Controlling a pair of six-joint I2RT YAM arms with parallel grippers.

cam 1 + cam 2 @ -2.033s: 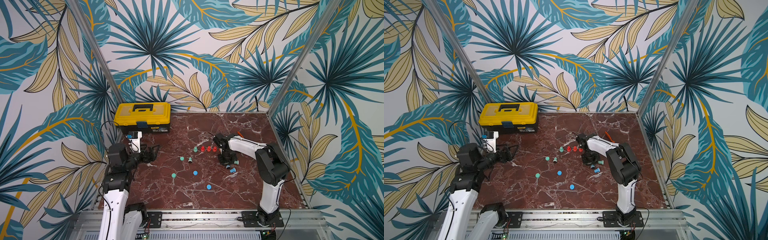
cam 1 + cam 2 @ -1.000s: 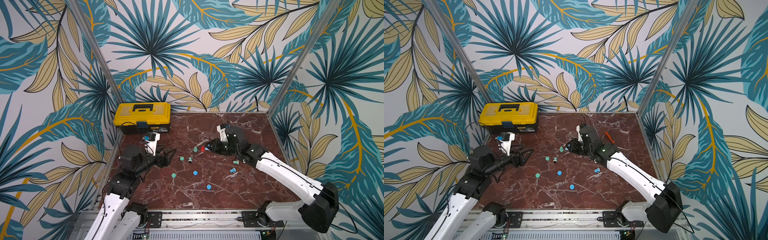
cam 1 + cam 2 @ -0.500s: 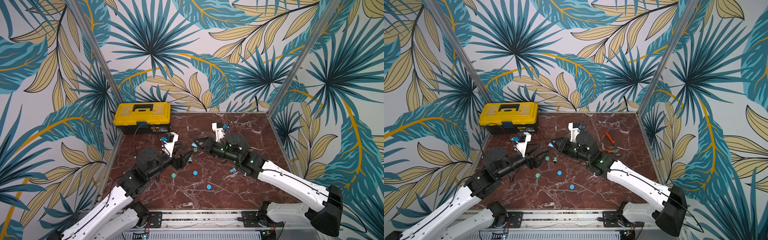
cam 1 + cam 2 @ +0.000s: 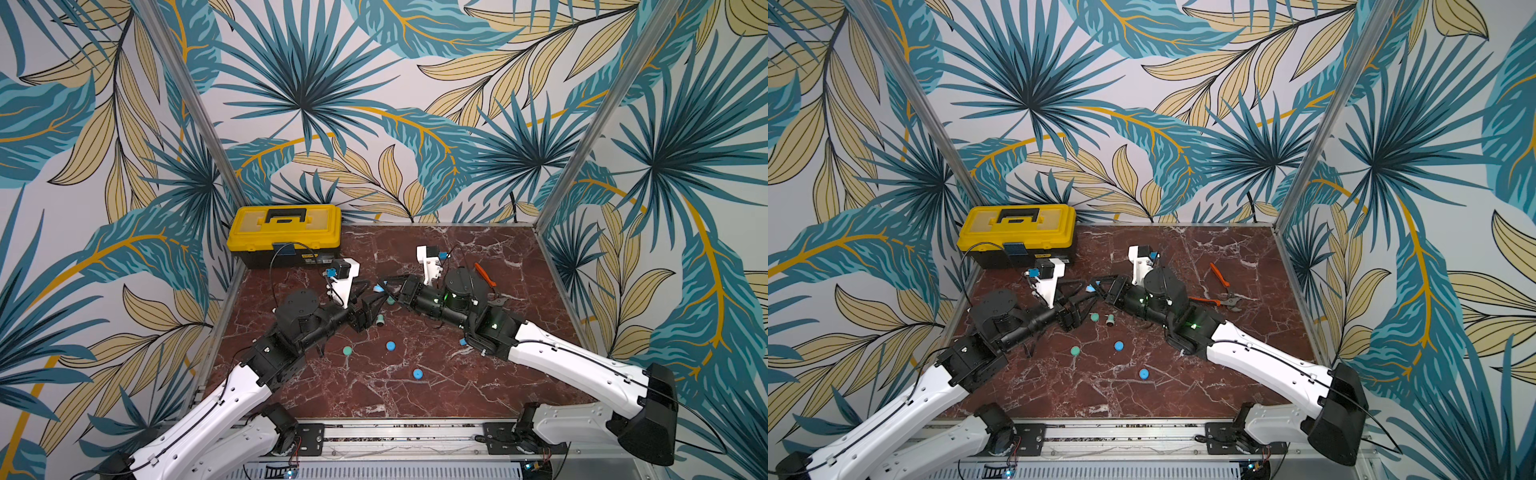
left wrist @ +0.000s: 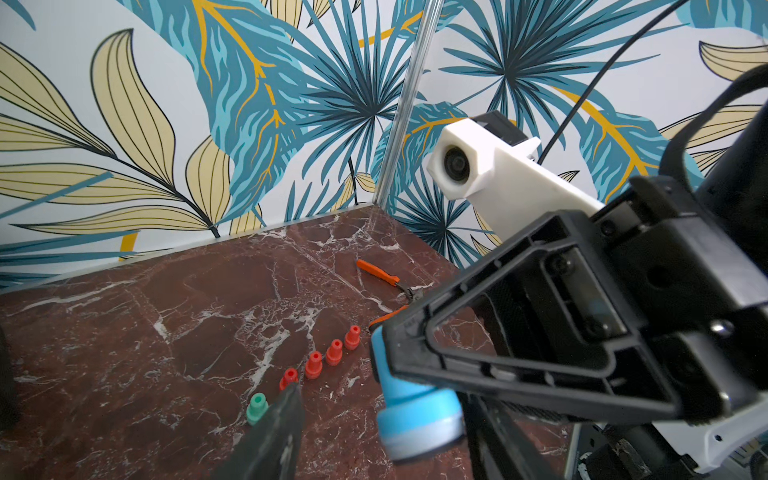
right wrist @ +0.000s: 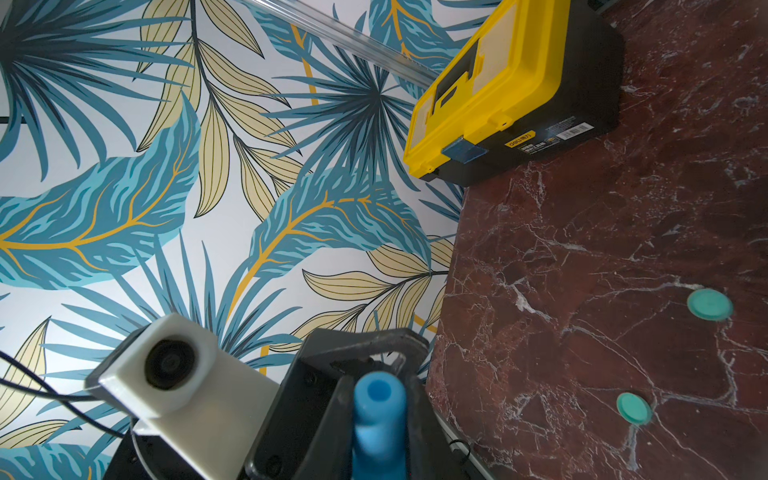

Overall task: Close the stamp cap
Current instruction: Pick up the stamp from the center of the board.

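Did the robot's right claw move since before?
Yes. The right gripper, shut on a blue stamp, is now much closer to the yellow toolbox than before.

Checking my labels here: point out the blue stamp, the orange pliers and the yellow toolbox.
blue stamp [image 5: 415, 411]: left wrist view, on its wide round base.
orange pliers [image 4: 1219, 275]: in a top view, on the handle nearer the back wall.
yellow toolbox [image 4: 291, 237]: in a top view, on the lid's front part.
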